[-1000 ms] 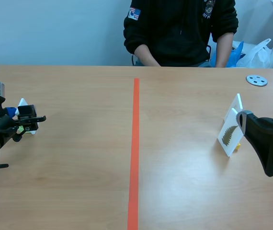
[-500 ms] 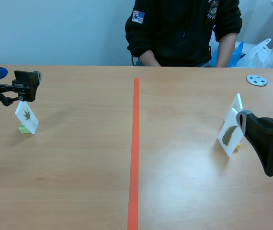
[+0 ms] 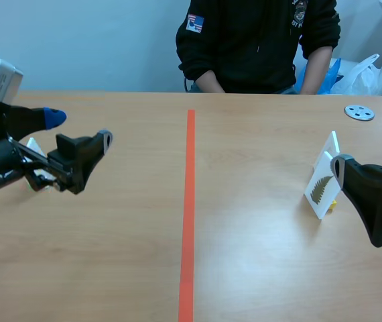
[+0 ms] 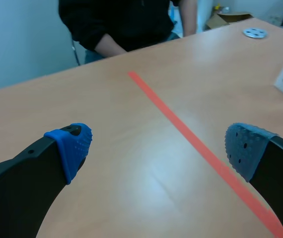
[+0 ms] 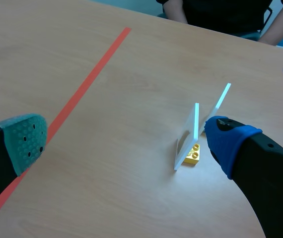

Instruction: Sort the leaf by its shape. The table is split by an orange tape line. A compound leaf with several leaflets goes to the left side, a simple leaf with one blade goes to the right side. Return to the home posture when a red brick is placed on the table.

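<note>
Left of the orange tape line [image 3: 189,201], my left gripper [image 3: 80,127] hangs open and empty above the table. It covers most of a small white card [image 3: 31,144], whose leaf picture is hidden. In the left wrist view the gripper [image 4: 159,148] has only bare table and the tape line [image 4: 196,144] between its fingers. On the right side a white card with a fern-like leaf [image 3: 322,184] stands on a yellow brick [image 5: 193,154], with a second card [image 3: 332,144] behind it. My right gripper [image 5: 126,139] is open, and the cards [image 5: 196,126] stand just ahead of its blue-padded finger.
A person in a black top [image 3: 258,40] sits across the table with both forearms at its far edge. A round metal disc [image 3: 359,112] lies at the far right, and plastic bags [image 3: 358,74] sit behind the table.
My left gripper was around the left card on its green brick, then rose clear of it. It has now swung toward the middle and in front of the card. The right arm has not moved.
</note>
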### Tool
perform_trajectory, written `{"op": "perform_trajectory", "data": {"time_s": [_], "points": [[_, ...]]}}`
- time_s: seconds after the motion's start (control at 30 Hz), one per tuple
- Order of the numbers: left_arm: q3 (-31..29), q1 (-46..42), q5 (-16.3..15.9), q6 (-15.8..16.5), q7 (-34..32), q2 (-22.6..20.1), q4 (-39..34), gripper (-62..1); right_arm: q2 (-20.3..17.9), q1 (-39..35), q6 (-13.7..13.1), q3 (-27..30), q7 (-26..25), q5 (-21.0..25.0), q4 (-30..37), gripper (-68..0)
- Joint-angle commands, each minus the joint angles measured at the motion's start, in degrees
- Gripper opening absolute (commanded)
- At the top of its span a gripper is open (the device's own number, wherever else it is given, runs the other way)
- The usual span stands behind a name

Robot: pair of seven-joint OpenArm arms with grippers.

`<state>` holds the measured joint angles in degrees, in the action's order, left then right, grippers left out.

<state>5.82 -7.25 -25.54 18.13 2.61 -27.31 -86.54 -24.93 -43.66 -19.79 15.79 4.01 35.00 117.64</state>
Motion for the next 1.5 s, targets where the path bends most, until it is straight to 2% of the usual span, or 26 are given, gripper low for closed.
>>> {"op": "perform_trajectory", "data": {"time_s": [0.0, 0.1, 0.2, 0.27, 0.43, 0.6, 0.7, 0.87, 1.47], "points": [[-0.8, -2.3, -0.4, 0.1, -0.5, -0.2, -2.6, -3.4, -0.3, 0.6, 0.0, 0.4, -0.7, 0.3, 0.2, 0.4], [-0.8, -8.6, -0.4, 0.1, -0.2, -0.2, -8.1, -3.3, -0.3, 0.6, 0.0, 0.4, -0.6, 0.3, 0.2, 0.4], [-1.4, -14.6, -0.4, 0.1, -0.3, 0.0, -13.0, 1.4, -0.3, 0.6, 0.0, 0.4, -0.4, 0.3, 0.2, 0.4], [-2.8, -18.7, -0.4, 0.1, -0.3, 1.0, -16.2, 1.4, -0.3, 0.6, -0.2, 0.4, -0.4, 0.3, 0.2, 0.4], [-5.0, -28.2, -0.5, 0.1, -0.7, 2.7, -23.4, 1.4, -0.3, 0.6, -2.6, 0.4, -0.3, 0.4, 0.2, 0.4], [-5.3, -34.1, -1.9, 0.7, -0.8, 3.8, -28.5, 1.4, -0.5, 0.6, -3.3, 0.4, -0.3, 0.7, 0.2, 0.4], [-5.5, -35.0, -1.9, 0.5, -1.5, 5.0, -29.7, 1.4, -0.5, 0.5, -4.3, 0.4, -0.1, 1.4, 0.2, 0.4], [-5.5, -34.9, -1.9, 0.5, -1.4, 6.3, -29.7, 1.4, -0.5, 0.5, -4.3, 0.4, 0.8, 2.2, 0.2, 0.4], [-5.5, -34.8, -1.6, 0.5, -1.5, 6.3, -29.7, 1.4, -0.5, 0.5, -4.3, 0.4, 0.8, 2.1, 0.2, 0.4]]}}
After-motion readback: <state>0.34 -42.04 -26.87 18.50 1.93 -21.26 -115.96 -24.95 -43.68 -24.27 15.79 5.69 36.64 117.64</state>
